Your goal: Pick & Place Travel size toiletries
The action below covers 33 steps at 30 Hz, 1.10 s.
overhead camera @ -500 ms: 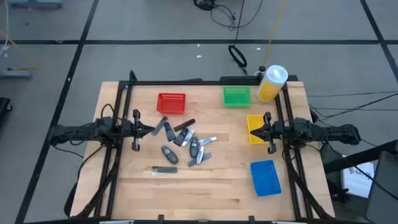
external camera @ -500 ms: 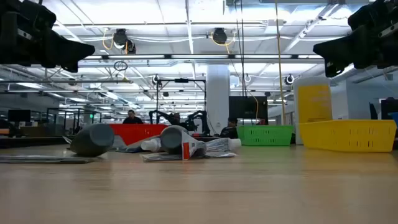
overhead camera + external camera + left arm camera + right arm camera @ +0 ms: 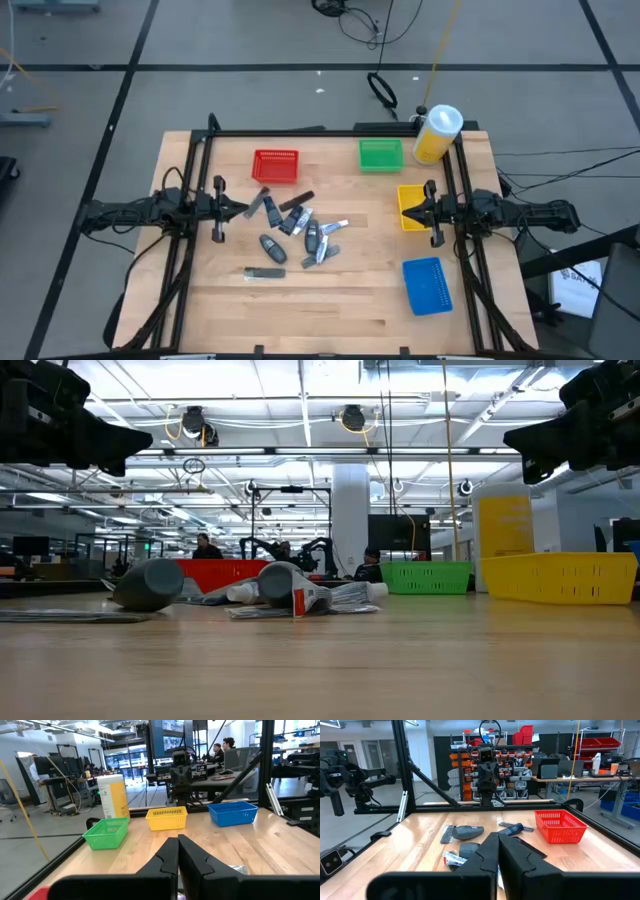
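Several small dark grey, black and silvery toiletries (image 3: 295, 228) lie scattered flat on the wooden table between the arms; one flat sachet (image 3: 265, 272) lies apart, nearer the near edge. The low view shows the toiletries (image 3: 290, 588) lying on their sides, and the right wrist view shows the toiletries (image 3: 467, 832) too. My left gripper (image 3: 243, 210) hangs shut above the table just left of the pile, touching nothing. My right gripper (image 3: 407, 212) hangs shut over the yellow bin (image 3: 411, 207), also touching nothing. Both fingertip pairs meet in the wrist views: left gripper (image 3: 178, 840), right gripper (image 3: 498, 836).
A red bin (image 3: 276, 165) and a green bin (image 3: 381, 153) stand near the far edge, a blue bin (image 3: 427, 285) at the right near side. A large yellow bottle with a white cap (image 3: 437, 133) stands at the far right corner. A black frame runs around the table.
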Each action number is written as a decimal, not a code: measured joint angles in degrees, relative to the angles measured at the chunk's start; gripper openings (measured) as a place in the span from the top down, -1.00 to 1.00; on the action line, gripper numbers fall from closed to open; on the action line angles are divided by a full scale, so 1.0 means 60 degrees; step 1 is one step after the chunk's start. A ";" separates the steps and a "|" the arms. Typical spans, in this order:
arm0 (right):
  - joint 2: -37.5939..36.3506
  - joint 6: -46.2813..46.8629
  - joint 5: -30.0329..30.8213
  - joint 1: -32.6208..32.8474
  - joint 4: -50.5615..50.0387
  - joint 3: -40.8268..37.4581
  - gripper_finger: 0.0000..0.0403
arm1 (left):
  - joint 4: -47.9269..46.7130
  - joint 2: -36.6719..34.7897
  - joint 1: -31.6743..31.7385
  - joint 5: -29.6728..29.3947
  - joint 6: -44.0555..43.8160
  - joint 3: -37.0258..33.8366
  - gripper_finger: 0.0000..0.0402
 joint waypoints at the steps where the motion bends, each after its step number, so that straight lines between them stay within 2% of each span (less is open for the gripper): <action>1: 0.0000 0.0000 -0.0002 0.0001 0.0000 -0.0002 1.00 | -0.0001 0.0000 0.0001 0.0001 0.0001 0.0002 0.96; 28: -0.0001 0.0001 -0.0003 0.0001 0.0009 -0.0002 1.00 | -0.0004 0.0001 0.0004 0.0000 0.0000 0.0002 0.96; 33: -0.0003 -0.0069 -0.0003 0.0003 0.0500 -0.0003 1.00 | -0.0002 0.0000 0.0002 0.0002 0.0000 0.0001 0.96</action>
